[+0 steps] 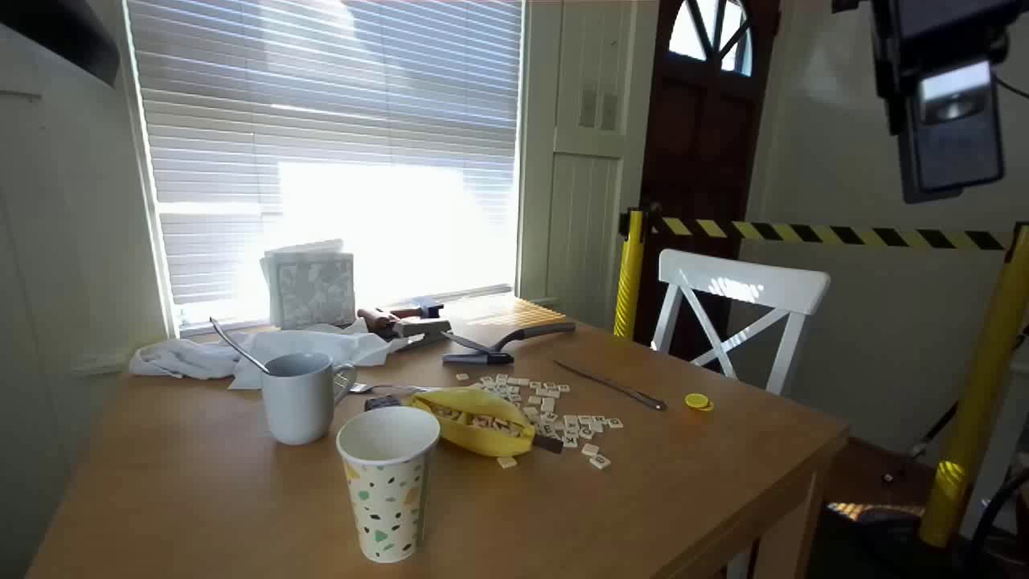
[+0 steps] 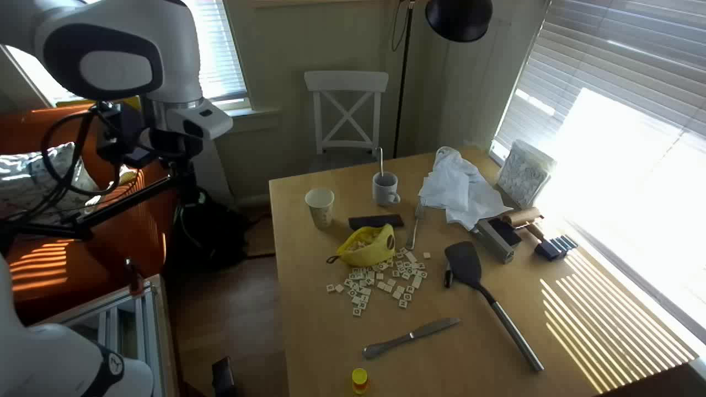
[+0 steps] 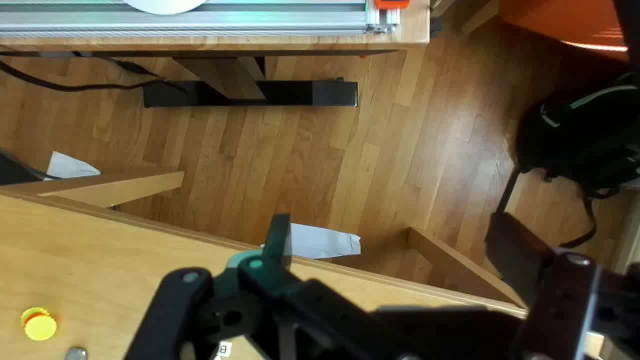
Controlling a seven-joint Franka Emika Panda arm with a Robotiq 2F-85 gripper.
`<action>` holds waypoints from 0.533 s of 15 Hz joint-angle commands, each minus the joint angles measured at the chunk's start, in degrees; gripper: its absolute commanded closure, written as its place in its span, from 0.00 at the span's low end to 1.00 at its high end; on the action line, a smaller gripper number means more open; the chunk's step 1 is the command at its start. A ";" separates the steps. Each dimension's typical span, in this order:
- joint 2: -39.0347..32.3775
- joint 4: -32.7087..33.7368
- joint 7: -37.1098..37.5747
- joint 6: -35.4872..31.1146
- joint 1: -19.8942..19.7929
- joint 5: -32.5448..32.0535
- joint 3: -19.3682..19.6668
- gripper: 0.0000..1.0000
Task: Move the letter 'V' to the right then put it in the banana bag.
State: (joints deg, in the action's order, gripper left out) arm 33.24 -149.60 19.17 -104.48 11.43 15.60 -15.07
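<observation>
The yellow banana bag [image 1: 482,442] lies on the table with its top open and pale tiles inside; it also shows in an exterior view [image 2: 376,252]. Small white letter tiles [image 1: 548,404] are scattered beside the bag, and they show in an exterior view too [image 2: 386,282]. I cannot single out the letter V; most letters are too small to read. In the wrist view a tile marked B [image 3: 225,348] shows at the bottom edge. My gripper [image 3: 392,235] is open and empty, its fingers wide apart, high over the table edge and floor, away from the bag and tiles.
A polka-dot paper cup [image 1: 386,498] and a mug with a spoon [image 1: 297,402] stand near the bag. A knife [image 2: 411,337], a spatula [image 2: 464,263], a fork [image 2: 417,223], a small yellow-lidded tub [image 2: 359,380] and white cloth [image 2: 463,190] lie around the tiles.
</observation>
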 commanded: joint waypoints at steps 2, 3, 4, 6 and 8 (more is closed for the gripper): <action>0.02 0.11 -0.03 0.18 -0.08 -0.01 -0.03 0.00; 0.02 0.11 -0.03 0.18 -0.08 -0.01 -0.03 0.00; 0.02 0.11 -0.03 0.18 -0.08 -0.01 -0.03 0.00; -0.97 0.43 0.86 -0.43 -1.12 -1.10 -0.11 0.00; -1.47 0.67 0.18 -2.08 -2.21 -3.12 0.14 0.00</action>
State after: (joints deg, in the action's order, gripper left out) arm 33.18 -149.60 19.19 -104.76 10.90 14.85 -15.07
